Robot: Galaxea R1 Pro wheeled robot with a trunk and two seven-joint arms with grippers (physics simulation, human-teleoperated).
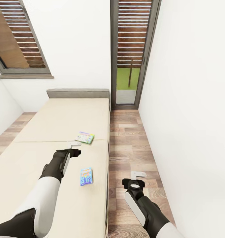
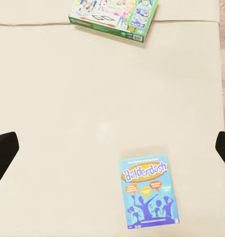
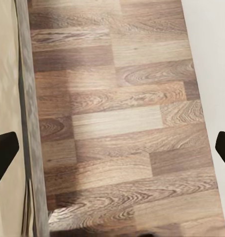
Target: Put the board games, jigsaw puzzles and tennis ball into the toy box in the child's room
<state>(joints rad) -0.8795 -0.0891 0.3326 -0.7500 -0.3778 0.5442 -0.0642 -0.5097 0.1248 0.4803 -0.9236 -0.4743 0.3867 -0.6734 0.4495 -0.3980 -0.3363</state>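
Head view: the bed [image 1: 49, 132], with beige mattress and grey headboard [image 1: 78, 93], runs away from the robot toward a white wall; wood-plank floor [image 1: 129, 145] lies along its right side, ending at a tall grey-framed slatted window [image 1: 134, 49]. Two board games lie flat on the mattress, near its right edge and well apart from each other. The farther one is a green-edged game box [image 1: 84, 137]; the nearer is a blue game box [image 1: 86, 176] lettered "Balderdash" in the left wrist view [image 2: 148, 192].

The left gripper [image 1: 74, 144] hangs over the mattress between the two boxes, just beside the green-edged one [image 2: 114, 19] and touching neither. Its dark fingertips [image 2: 3, 153] stand at the two side edges of the left wrist view, so the jaws are spread wide with nothing between them.

The right gripper [image 1: 138, 174] hangs over the floor [image 3: 122, 123] beside the bed frame [image 3: 33, 123]. Its fingertips [image 3: 3, 153] likewise stand far apart: the jaws are wide open and hold nothing.
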